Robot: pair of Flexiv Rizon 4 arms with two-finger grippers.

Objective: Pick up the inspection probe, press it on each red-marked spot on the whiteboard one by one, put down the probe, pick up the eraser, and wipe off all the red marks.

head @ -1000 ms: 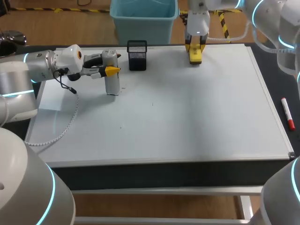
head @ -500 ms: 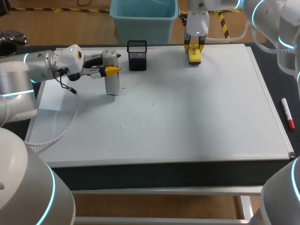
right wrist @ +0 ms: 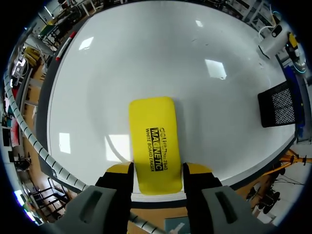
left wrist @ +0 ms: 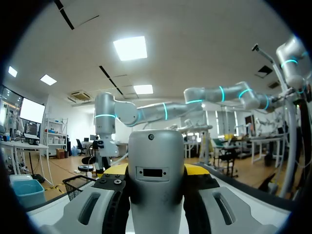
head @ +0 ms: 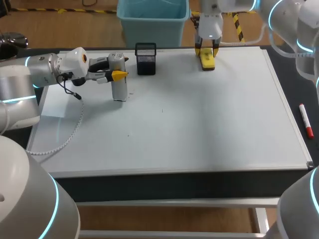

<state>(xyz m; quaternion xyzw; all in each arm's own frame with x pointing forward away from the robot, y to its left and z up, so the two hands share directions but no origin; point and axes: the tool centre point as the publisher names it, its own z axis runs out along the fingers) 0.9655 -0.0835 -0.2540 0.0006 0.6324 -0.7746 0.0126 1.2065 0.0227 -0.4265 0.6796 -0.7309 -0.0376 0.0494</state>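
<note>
L gripper (head: pixel 116 75): clamped on inspection probe (head: pixel 118 88), upright above whiteboard (head: pixel 199 124), far-left area.
Probe feel: prob. stiff, smooth shell; hold mid-body.
Eraser (head: pixel 207 60): flat at board's far edge; prob. light, rigid; pinch long sides.
R gripper (head: pixel 206 51): fingers apart, straddling eraser's end.
Views: head shows coiled cable (head: pixel 79 122); R wrist shows finger-to-eraser fit.

Whiteboard (head: pixel 199 124) glossy, smooth. Eraser (right wrist: pixel 153 141) smooth plastic. Probe (left wrist: pixel 155 165) matt grey plastic. Holder (head: pixel 145 59) black wire mesh.

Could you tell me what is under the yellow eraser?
The yellow eraser lies flat on the whiteboard near its edge, between the right gripper's fingers. The board beneath it is covered, so any mark there cannot be seen.
</note>
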